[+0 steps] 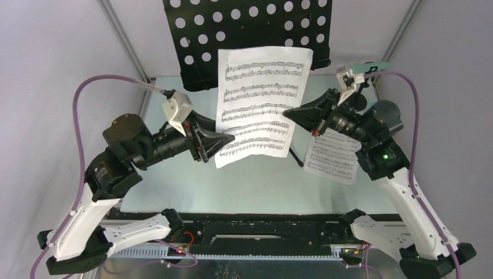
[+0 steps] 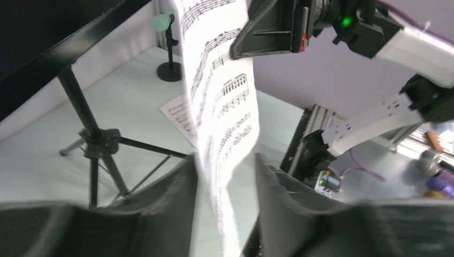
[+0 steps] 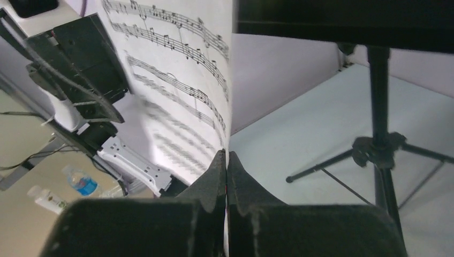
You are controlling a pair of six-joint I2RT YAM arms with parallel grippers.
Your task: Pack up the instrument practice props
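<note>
Hanging upright in mid-air over the table [image 1: 232,186], the sheet of music [image 1: 261,99] has its long axis near vertical, its top edge in front of the black stand's perforated desk [image 1: 232,29]. The right gripper [image 1: 289,111] is closed on the sheet's right edge. The left gripper [image 1: 229,139] has its jaws parted, with the lower left edge between them unpinched. A second page [image 1: 331,160] lies flat, partly hidden beneath the right arm. A mint-green microphone [image 2: 160,22] on its round-based holder [image 2: 170,72] appears small and blurred. The frame cuts off the desk's top.
</note>
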